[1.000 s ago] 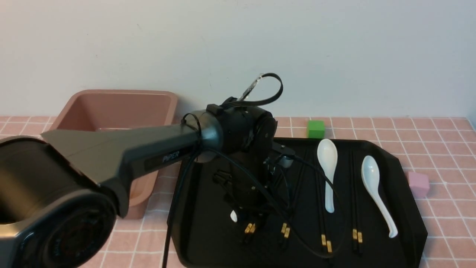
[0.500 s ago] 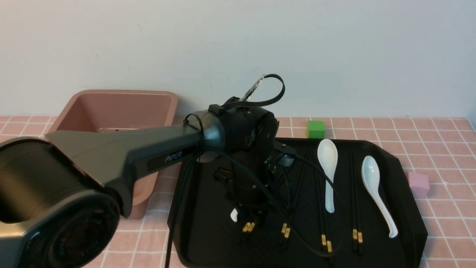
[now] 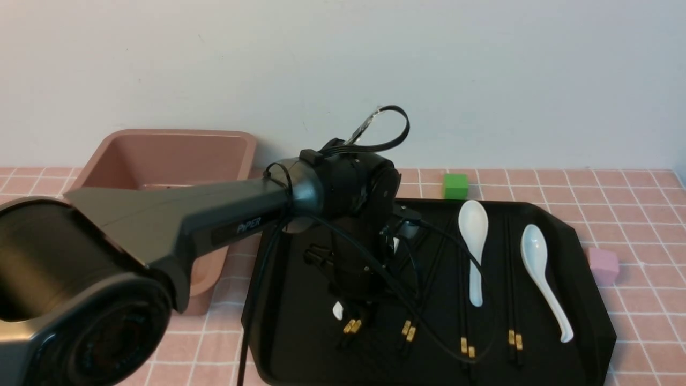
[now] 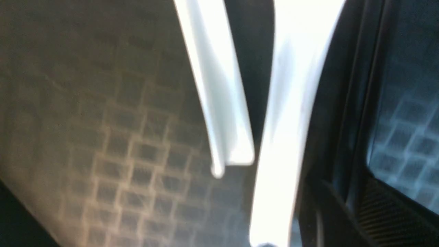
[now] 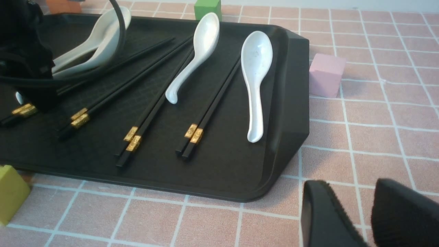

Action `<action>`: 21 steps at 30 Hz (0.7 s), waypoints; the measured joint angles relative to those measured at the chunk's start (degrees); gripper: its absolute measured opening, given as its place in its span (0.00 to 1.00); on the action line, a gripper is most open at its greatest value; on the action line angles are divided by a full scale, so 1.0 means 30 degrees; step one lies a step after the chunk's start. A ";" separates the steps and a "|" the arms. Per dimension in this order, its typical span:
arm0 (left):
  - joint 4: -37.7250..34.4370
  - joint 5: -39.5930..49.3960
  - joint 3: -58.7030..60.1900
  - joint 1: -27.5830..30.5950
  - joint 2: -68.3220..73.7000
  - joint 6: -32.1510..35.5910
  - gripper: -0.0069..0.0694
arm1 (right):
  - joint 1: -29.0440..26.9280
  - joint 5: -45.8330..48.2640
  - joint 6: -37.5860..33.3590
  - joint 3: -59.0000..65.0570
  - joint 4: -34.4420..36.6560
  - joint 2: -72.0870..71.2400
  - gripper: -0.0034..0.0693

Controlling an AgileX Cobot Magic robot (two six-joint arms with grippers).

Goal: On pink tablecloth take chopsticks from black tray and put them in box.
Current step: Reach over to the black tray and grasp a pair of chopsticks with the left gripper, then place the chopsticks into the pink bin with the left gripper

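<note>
Left pincer (image 3: 358, 313): low over black tray (image 3: 584, 300), grip state I cannot tell | chopsticks (image 5: 195, 132): four pairs on tray, box (image 3: 161, 155) left | right pincer (image 5: 356, 212): slightly parted, idle | risk: I snag a spoon (image 3: 472, 252), or cable drags sticks.

Pink tablecloth (image 5: 377, 103) gridded with white lines; black tray (image 5: 295, 103); black chopsticks (image 5: 205, 113) banded gold; white spoons (image 5: 255, 79); green cube (image 3: 455, 186).
</note>
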 joint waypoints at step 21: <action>0.1346 -0.0088 0.7670 0.4506 -1.2642 -0.1730 0.25 | 0.0000 0.0000 0.0000 0.0000 -0.0018 0.0000 0.38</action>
